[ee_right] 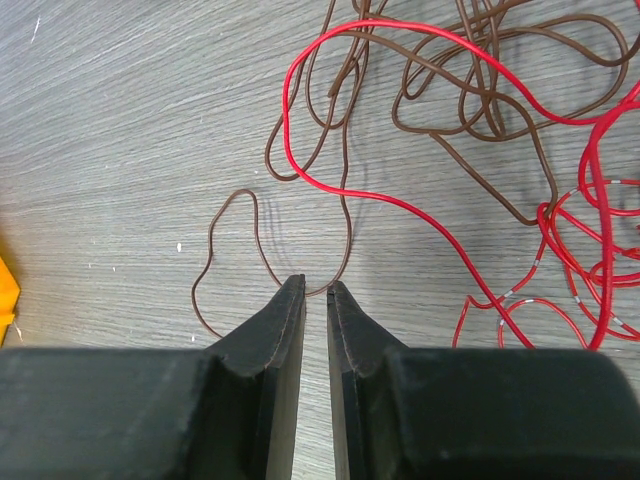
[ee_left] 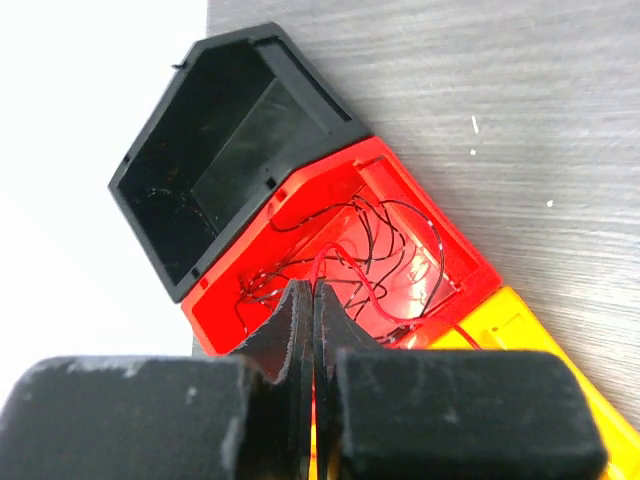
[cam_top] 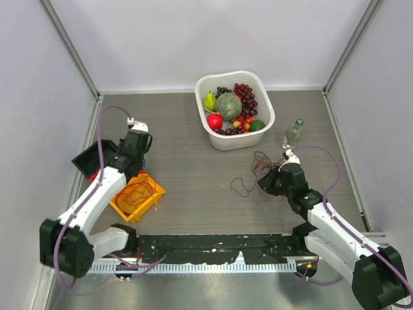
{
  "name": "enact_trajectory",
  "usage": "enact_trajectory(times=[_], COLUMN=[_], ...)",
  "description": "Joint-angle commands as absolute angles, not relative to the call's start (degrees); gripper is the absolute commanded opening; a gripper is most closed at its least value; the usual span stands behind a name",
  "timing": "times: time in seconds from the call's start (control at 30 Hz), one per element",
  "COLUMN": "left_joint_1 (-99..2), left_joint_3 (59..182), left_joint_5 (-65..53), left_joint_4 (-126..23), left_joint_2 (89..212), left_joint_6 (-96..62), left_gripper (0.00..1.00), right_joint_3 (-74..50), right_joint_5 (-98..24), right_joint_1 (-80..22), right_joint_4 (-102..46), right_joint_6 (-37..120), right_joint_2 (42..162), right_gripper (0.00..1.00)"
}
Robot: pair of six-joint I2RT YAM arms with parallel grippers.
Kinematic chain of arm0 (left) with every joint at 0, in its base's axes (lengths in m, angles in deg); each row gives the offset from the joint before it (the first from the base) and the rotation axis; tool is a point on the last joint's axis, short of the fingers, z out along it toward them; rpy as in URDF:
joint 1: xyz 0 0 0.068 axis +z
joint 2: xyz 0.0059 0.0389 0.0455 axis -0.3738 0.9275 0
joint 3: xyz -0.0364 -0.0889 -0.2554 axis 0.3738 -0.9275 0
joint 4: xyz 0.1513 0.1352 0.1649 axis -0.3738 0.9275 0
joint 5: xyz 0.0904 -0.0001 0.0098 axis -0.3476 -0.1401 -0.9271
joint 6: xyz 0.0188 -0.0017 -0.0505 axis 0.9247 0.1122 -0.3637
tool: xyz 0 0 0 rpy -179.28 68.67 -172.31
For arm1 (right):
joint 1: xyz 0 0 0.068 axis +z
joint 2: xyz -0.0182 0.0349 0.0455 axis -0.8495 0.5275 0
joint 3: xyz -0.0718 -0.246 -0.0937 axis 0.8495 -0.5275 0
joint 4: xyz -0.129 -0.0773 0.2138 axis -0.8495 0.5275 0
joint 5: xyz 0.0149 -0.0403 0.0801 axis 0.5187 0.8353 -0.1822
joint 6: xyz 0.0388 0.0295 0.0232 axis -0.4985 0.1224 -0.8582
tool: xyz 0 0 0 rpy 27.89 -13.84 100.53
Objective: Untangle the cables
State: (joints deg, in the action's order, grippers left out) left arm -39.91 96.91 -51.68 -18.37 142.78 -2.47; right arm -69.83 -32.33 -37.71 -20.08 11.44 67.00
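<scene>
**Left arm.** The left gripper [ee_left: 310, 292] has its jaws fully closed, tips poised over the open red plastic bin [ee_left: 215, 320] at the left side of the grey wood-grain bench [cam_top: 187, 145]. A red strand rises toward the tips, but whether it is pinched cannot be told. The position suits handling sorted wire at that bin.

**Right arm.** The right gripper [ee_right: 315, 288] has its jaws parted by a narrow slit and holds nothing. The low bend of a dark brown strand [ee_right: 346, 215] lies right at the tips — probably the approach for nipping one loose loop and drawing it clear.

**Task item.** The cables [cam_top: 260, 161] are thin red and dark brown wires. They lie tangled on the bench right of centre, between the right gripper and the white plastic basket [cam_top: 264, 97].

**Containers.**
- Red bin: a loose nest of red and dark wires.
- Black plastic bin [ee_left: 200, 150], abutting the red bin: a thin dark wire inside.
- Yellow plastic bin [cam_top: 151, 187], near and right of the red bin: faint loops seem to lie inside — uncertain.
- White basket: grapes and other fruit.
</scene>
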Motion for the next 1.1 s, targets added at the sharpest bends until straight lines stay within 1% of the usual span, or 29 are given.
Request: enact_trajectory(times=[0.0,0.1,0.23,0.27,0.37,0.47,0.5,0.67,0.93,0.97,1.0,1.03,1.07], left_joint_1=[-40.41,-40.58,-41.46,-41.46,-41.46,-41.46,-41.46,-41.20,-38.83,-38.74,-38.74,-38.65,-38.65], left_joint_3=[100.43,100.78,102.80,103.68,104.74,102.38,100.37,93.06,88.92,89.01,89.18,89.27,89.36], left_joint_5=[-51.34,-48.44,-50.44,-50.46,-41.34,-37.46,-37.88,-47.98,-49.57,-50.62,-51.33,-51.86,-52.39], left_joint_4=[-8.77,-2.78,4.69,7.40,9.62,12.44,12.44,11.56,14.18,15.33,15.77,15.78,15.52], left_joint_2=[132.80,129.28,125.32,124.53,125.65,127.85,128.12,125.32,126.46,125.76,124.79,123.30,121.90], left_joint_6=[-16.60,-23.91,-35.42,-41.19,-45.53,-54.93,-57.65,-70.23,-80.69,-82.19,-82.64,-82.73,-82.73], left_gripper=[0.00,0.00,0.00,0.00,0.00,0.00,0.00,0.00,0.00,0.04,0.18,0.42,0.56], right_joint_3=[-69.55,-69.29,-69.11,-69.02,-68.67,-68.32,-68.06,-67.79,-65.95,-65.69,-64.99,-64.63,-63.76], right_joint_5=[-31.76,-31.59,-31.41,-31.58,-31.23,-30.88,-30.88,-30.97,-31.23,-30.80,-30.10,-29.39,-26.60], right_joint_1=[-37.86,-37.95,-37.95,-37.95,-37.95,-37.95,-37.95,-37.94,-37.95,-37.95,-37.95,-37.95,-37.95], right_joint_4=[-21.82,-21.91,-21.91,-21.74,-21.12,-20.50,-20.07,-18.57,-15.24,-14.88,-13.83,-13.30,-11.99], right_joint_6=[12.18,12.27,12.44,12.27,12.18,12.18,12.18,11.66,11.56,11.57,11.48,11.48,11.22], right_joint_2=[67.71,68.77,69.39,69.39,69.13,68.78,68.78,67.37,66.14,66.23,66.14,66.23,66.31], right_gripper=[0.20,0.21,0.20,0.20,0.20,0.20,0.21,0.20,0.20,0.21,0.20,0.21,0.21])
